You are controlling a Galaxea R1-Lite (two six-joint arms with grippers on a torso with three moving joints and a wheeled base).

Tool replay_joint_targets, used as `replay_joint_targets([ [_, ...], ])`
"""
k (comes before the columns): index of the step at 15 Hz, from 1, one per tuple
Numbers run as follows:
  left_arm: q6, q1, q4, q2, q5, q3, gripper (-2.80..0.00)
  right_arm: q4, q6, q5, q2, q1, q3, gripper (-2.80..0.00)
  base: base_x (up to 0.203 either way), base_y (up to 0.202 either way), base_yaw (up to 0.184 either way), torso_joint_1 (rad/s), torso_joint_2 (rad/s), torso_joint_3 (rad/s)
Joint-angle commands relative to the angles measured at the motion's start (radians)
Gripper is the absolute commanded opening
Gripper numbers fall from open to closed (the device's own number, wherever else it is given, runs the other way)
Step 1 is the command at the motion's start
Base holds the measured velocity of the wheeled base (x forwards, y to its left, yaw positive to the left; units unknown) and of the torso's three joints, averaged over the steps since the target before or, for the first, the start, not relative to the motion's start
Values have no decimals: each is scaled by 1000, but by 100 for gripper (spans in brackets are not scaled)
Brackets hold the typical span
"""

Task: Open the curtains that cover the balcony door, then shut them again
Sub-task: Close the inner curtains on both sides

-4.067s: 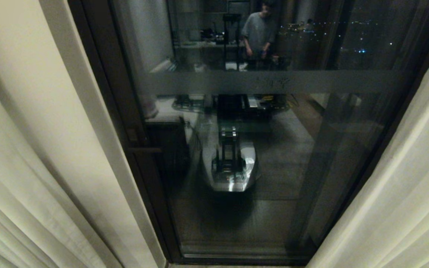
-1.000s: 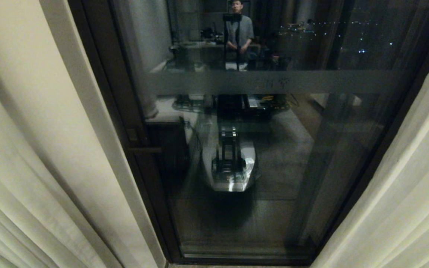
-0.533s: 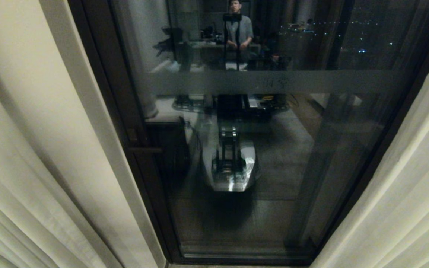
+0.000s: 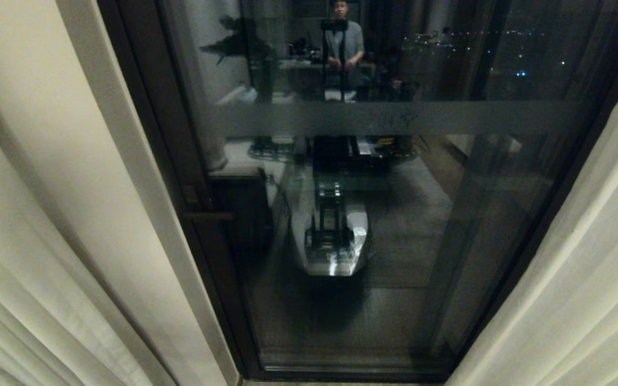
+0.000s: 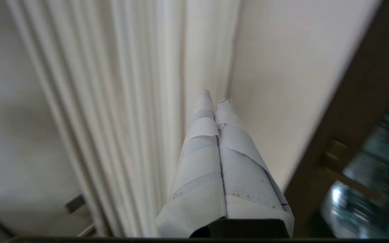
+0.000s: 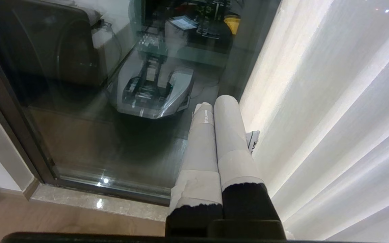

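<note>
The curtains (image 4: 30, 279) are drawn apart to both sides, one cream pleated panel bunched at the left edge of the head view and the other (image 4: 582, 268) hanging down the right edge, so the balcony door (image 4: 395, 214) stands bare between them. Its dark frame (image 4: 142, 107) runs beside a strip of pale wall (image 4: 73, 139), the frosted band (image 4: 395, 118) crosses the pane, and the dark handle (image 4: 207, 216) sits on the left stile. The glass mirrors the room: the robot's own base low in the middle, and a person (image 4: 344, 45) standing far back near a desk with gear on it.

Neither arm shows in the head view. From its wrist camera, the left hand (image 5: 213, 95) has its taped fingers (image 5: 201, 135) pressed together, holding nothing, the tips pointing up along the seam where the left curtain's folds meet the pale wall, with the dark door frame off to one side. The right hand (image 6: 214, 101) is likewise pinched closed and empty, pointing roughly level near the foot of the glass, just beside the inner edge of the right curtain, above the pale stone sill (image 6: 106, 202)
</note>
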Motion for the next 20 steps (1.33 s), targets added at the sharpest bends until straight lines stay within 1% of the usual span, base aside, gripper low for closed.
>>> replay_joint_targets([
  [1,0,65,0,99,1,-45,-280,0,-2,1,2,0,0,-280,0,0,0,0,0,0],
  [3,-3,119,-1,132,-4,-60,-280,0,-2,1,2,0,0,-280,0,0,0,0,0,0],
  [6,-5,175,-18,185,-9,-87,-280,0,-2,1,2,0,0,-280,0,0,0,0,0,0],
  [7,-2,192,-18,204,-9,-101,-280,0,-2,1,2,0,0,-280,0,0,0,0,0,0],
  [9,3,201,-19,225,-6,-115,-280,0,-2,1,2,0,0,-280,0,0,0,0,0,0],
  [10,5,201,-19,226,-5,-114,0,0,-2,1,2,0,0,-280,0,0,0,0,0,0],
  [16,16,201,-19,235,-5,-114,0,0,-2,1,2,0,0,-280,0,0,0,0,0,0],
  [18,16,202,-19,255,-1,-140,0,0,-2,1,2,0,0,-280,0,0,0,0,0,0],
  [19,18,212,-19,276,2,-167,0,0,-2,1,2,0,0,-280,0,0,0,0,0,0],
  [20,33,244,-19,298,5,-192,0,0,-2,1,2,0,0,-280,0,0,0,0,0,0],
])
